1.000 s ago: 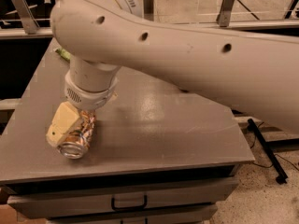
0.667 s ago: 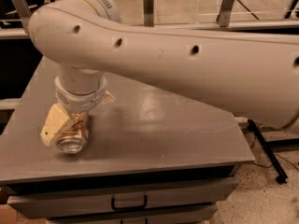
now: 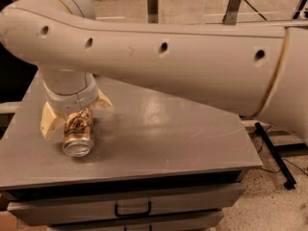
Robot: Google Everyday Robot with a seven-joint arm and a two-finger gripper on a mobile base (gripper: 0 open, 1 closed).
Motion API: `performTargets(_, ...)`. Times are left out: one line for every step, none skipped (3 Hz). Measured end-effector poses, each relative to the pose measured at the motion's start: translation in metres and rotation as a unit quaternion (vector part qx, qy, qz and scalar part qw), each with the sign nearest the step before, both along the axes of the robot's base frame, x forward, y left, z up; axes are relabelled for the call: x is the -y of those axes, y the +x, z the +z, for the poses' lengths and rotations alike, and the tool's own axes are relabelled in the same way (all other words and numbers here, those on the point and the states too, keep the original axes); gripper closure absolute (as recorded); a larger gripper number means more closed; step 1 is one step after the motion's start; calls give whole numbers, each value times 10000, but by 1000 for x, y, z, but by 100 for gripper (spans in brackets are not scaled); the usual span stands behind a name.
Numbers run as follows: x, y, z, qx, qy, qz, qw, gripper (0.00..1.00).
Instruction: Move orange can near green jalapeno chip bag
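The orange can (image 3: 78,137) lies on its side on the grey table (image 3: 168,129) near the front left, its silver lid facing the camera. My gripper (image 3: 77,113) hangs straight down over the can's far end. Its two cream fingers (image 3: 49,121) stand on either side of the can. The left one is close against the can and the right one stands a little apart, so the gripper looks open around it. The green jalapeno chip bag is hidden behind my arm.
My thick white arm (image 3: 192,61) spans the whole upper view and hides the back of the table. A drawer with a black handle (image 3: 132,210) sits below the table's front edge. A black stand leg (image 3: 274,150) lies on the floor at the right.
The arm has swung so that it fills more of the view. The wrist has turned and both fingers now show beside the can. The can has stayed in about the same place.
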State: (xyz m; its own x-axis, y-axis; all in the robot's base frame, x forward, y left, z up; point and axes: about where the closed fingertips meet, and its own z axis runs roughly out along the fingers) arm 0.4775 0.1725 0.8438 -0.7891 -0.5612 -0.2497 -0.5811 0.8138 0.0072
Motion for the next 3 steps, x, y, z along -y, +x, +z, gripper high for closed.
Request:
performTargets(-8,-7,-2,-157,18,-711,9973,39)
performTargets(-7,-11,3,-143,104,-1337,9909,64)
performTargets(3,4,28,298,305,-1447,9886,87)
